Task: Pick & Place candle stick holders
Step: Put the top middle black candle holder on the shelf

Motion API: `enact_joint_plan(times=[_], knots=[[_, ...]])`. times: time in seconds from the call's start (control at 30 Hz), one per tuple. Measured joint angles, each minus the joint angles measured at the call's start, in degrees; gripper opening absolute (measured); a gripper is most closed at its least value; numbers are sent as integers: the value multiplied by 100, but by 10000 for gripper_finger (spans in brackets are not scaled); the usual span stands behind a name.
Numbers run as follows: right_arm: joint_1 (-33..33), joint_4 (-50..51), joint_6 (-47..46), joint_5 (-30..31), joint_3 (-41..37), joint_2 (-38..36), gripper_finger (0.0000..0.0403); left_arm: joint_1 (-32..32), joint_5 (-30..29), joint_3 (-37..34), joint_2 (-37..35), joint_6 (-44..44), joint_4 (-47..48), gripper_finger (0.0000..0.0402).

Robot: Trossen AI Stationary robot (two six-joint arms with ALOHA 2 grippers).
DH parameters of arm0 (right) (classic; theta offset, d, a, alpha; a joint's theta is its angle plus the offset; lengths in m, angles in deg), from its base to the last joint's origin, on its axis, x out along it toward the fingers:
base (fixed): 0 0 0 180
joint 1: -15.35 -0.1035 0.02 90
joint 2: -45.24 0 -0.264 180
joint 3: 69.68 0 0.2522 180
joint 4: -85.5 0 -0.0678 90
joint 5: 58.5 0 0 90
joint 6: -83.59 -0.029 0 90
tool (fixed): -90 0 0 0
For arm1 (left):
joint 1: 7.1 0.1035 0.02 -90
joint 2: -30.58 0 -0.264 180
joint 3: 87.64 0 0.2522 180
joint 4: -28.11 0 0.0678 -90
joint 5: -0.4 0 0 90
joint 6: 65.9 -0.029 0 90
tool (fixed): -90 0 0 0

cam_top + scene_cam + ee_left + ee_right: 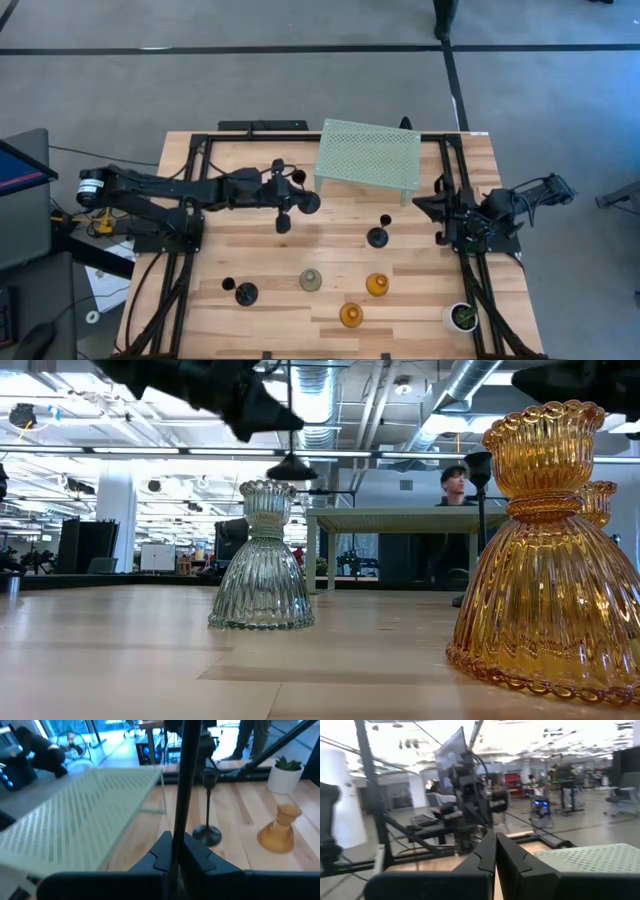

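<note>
My left gripper [300, 200] hovers level in the air near the green perforated rack [368, 155], shut on a black thin-stemmed candle stick holder [290, 460]. On the table stand two more black holders [378, 236] [245, 293], a pale grey-green one [311, 280] and two amber ones [377, 285] [351, 315], each on its base. My right gripper [428, 206] waits shut at the table's right side, with nothing between its fingers [485, 852]. My left gripper pinches the black holder's thin stem [179, 820] between its two fingers [162, 852]. The fingers lie level and cross the stem. The holder stands upright in the hold, and its round base [290, 468] hangs clear of the table, just below the fingers.
A white pot with a green plant [461, 317] stands at the near right corner. The green rack stands on thin legs at the table's far middle. Dark frame rails [190, 250] run along both sides of the wooden top. People show in the room behind.
</note>
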State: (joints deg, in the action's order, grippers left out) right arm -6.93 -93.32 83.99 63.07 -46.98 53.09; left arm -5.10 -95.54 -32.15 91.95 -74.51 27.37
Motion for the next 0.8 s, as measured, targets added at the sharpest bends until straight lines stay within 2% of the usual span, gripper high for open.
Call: enact_joint_plan(times=[0.2,0.43,0.63,0.8], knots=[[269,-485,-12,8,543,1445,0,0,0,305,263,-61,12,15],[677,-761,89,-26,1647,3339,0,0,0,455,578,-61,23,15],[922,-771,975,-755,2617,4626,0,0,0,462,572,-61,9,15],[1161,-779,1008,-764,3344,5524,0,0,0,462,572,-61,13,15]])
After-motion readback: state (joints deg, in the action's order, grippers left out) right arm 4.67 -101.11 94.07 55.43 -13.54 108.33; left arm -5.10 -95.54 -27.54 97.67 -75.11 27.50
